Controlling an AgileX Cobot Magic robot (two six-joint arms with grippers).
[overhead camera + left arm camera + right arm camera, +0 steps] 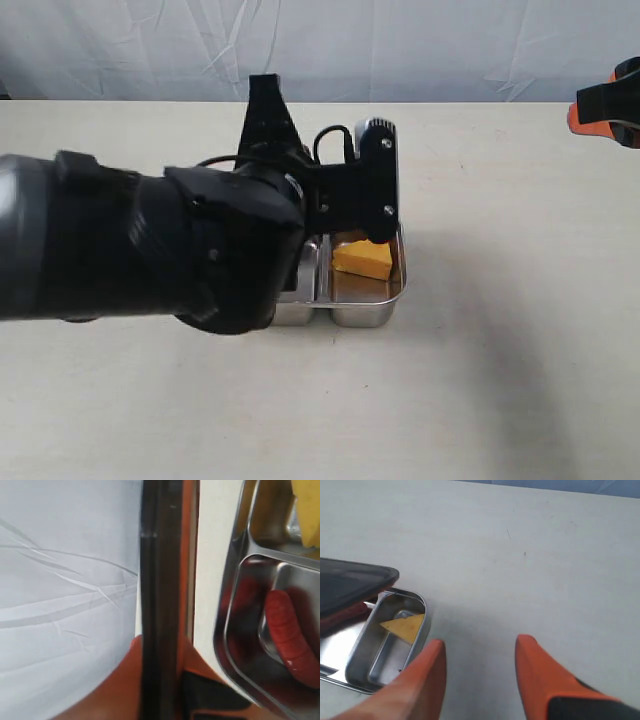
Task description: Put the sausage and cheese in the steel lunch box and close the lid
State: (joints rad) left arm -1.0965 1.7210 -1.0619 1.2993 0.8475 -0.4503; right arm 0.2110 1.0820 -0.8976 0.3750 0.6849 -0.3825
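Your left gripper (159,677) is clamped on the lid (157,555), raised over the steel lunch box (392,298). The sausage (292,640) lies in the left compartment and the cheese (362,258) in the right. If the lid comes down skewed, its rim may catch a wall and shove the box, or it may twist in that edge hold. Your right gripper (480,680) hangs part open and empty over the worktop (545,555), far right.

The pale table (500,400) carries the steel lunch box (365,312) near its middle.
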